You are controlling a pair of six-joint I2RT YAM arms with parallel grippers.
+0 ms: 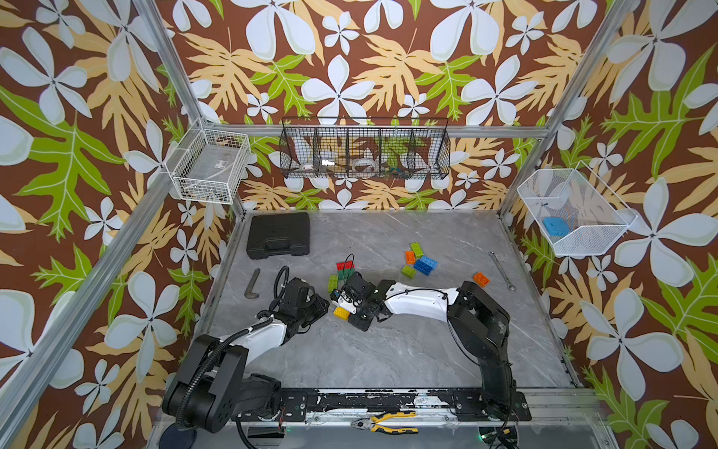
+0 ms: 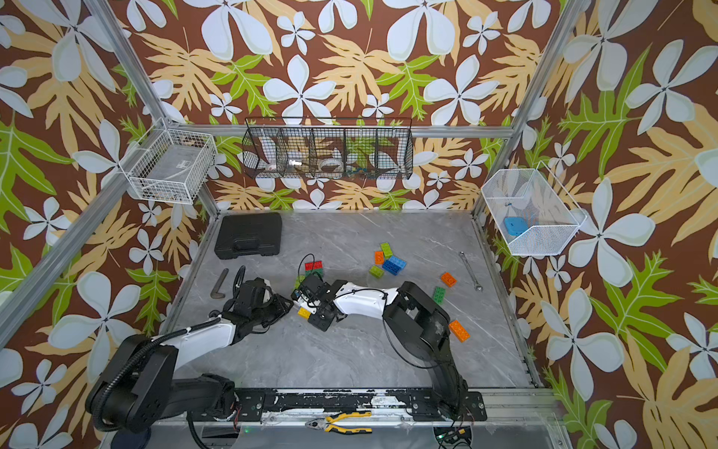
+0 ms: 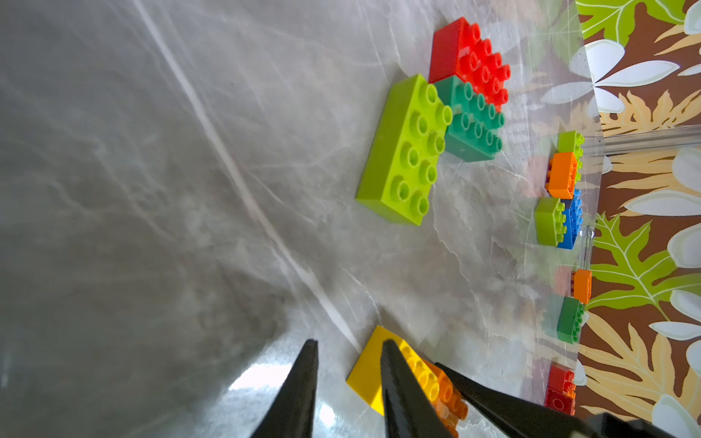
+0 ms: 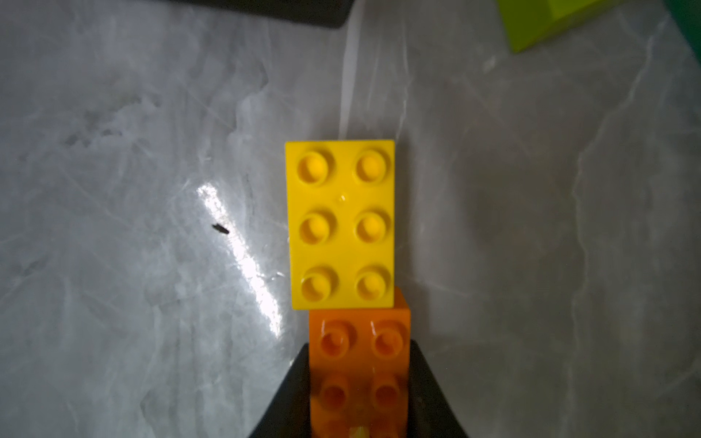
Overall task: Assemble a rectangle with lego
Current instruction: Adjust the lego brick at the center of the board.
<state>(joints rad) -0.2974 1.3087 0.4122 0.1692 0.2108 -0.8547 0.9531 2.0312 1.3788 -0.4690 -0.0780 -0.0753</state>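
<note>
Studs face up on the orange brick [image 4: 360,364] in my right wrist view. The right gripper [image 4: 358,347] has a black finger pressed on each long side of it, a firm grip. The yellow brick [image 4: 341,223], my reference from here on, shows six round studs in two rows. It butts against the orange one's far end, set slightly sideways; I cannot tell whether they overlap. Both are glossy.

On my left wrist view, the left gripper [image 3: 349,345] stands with its jaws a little apart and a corner of the yellow brick showing between them. One finger stands just in front of the yellow brick. Beyond that brick lie a lime brick [image 3: 402,151] with eight studs, a dark green brick [image 3: 474,121] touching it, and a red piece [image 3: 470,57] touching the green.

In both top views I see the yellow brick between the two grippers' tips, which nearly meet there. The red, green and lime trio sits just behind it, toward the back wall. A huddle of lime, orange and blue bricks [image 1: 425,265] lies well apart from it on the right arm's side. In a top view a green brick [image 2: 439,294] and another orange one [image 2: 459,330] lie further from it still, beside the right arm.
</note>
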